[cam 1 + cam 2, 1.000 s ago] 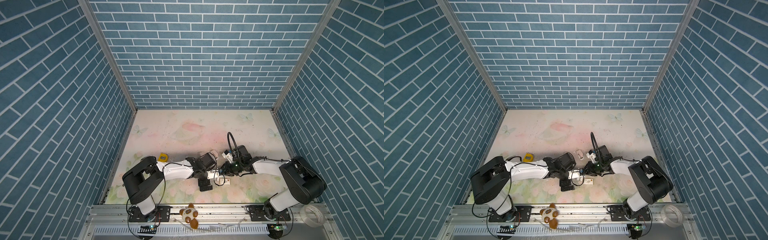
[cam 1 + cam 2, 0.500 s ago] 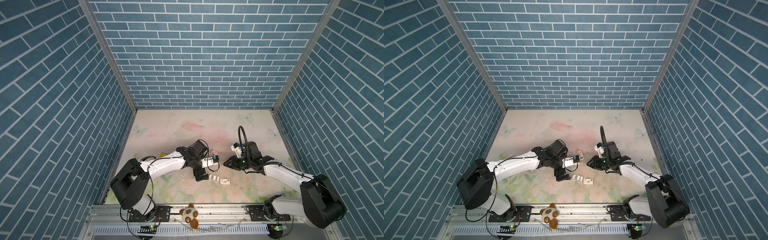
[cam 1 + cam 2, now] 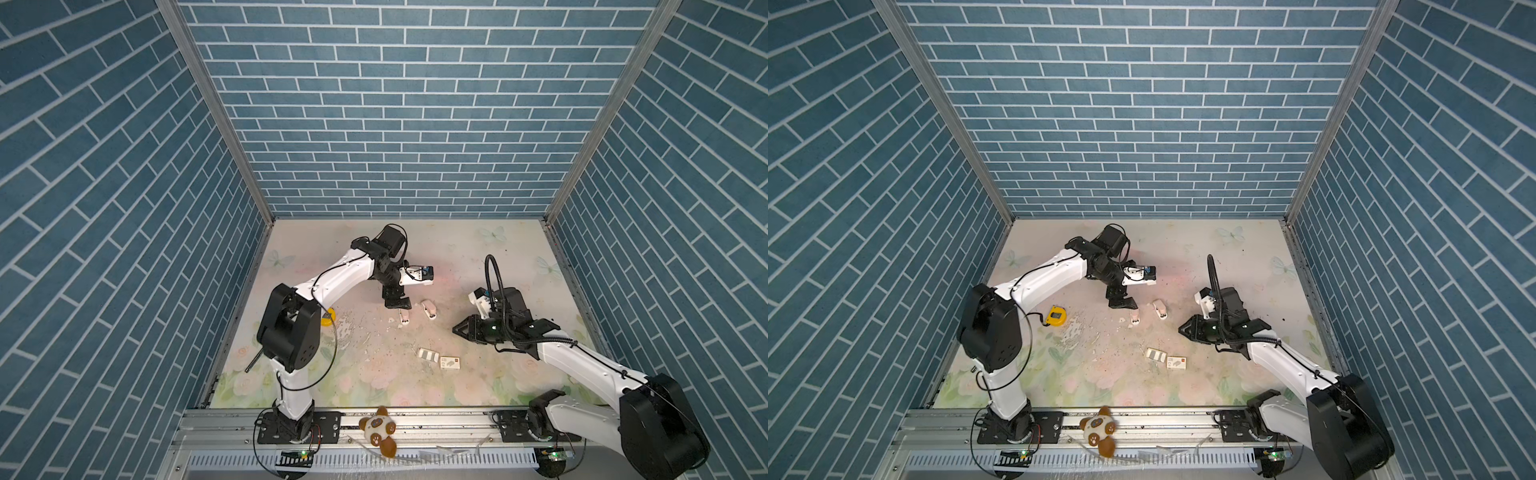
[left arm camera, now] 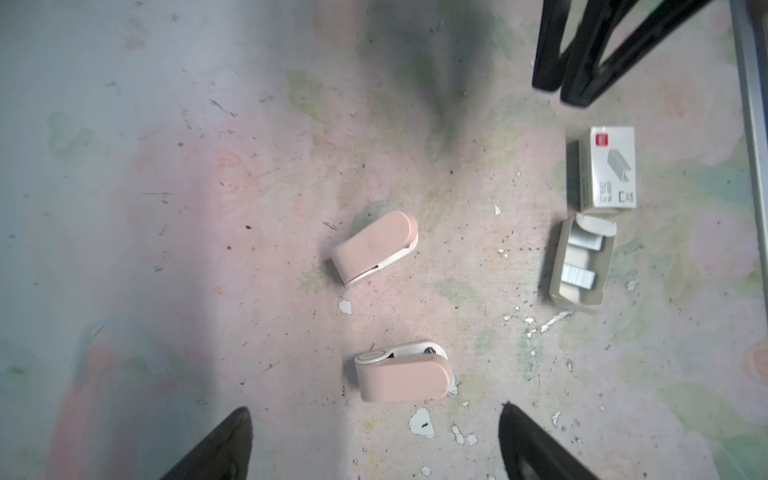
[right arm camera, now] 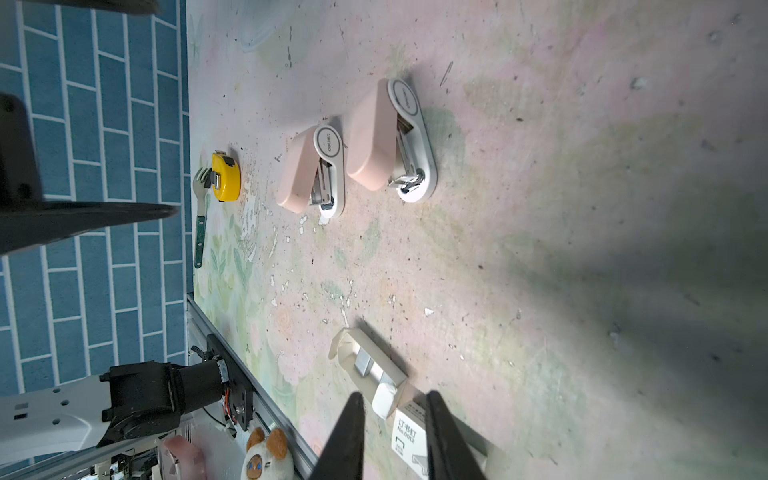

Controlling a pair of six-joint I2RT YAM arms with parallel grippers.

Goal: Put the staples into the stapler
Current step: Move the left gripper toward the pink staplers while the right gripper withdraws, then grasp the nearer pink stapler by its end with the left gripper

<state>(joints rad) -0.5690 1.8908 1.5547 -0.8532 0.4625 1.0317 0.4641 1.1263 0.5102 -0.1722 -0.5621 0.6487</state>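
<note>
We see a yellow tape measure (image 3: 1055,316) just beside a fork (image 5: 200,216) on the flowered table (image 3: 1170,252), and a plush toy (image 3: 1098,432) on the metal rail (image 3: 1163,415).

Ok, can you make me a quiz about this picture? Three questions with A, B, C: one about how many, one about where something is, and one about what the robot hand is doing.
1. How many pink staplers lie on the table?
A one. B two. C four.

2. Where is the white sleeve?
A on top of a stapler. B beside the staple tray. C leaning against the wall.

3. What is the left gripper doing?
A squeezing a stapler. B gripping the sleeve. C open wide, holding nothing.

Answers:
1 B: the left wrist view shows two, lying apart.
2 B: it lies flat on the table at the tray's end.
3 C: its fingertips stand far apart and grip nothing.
</note>
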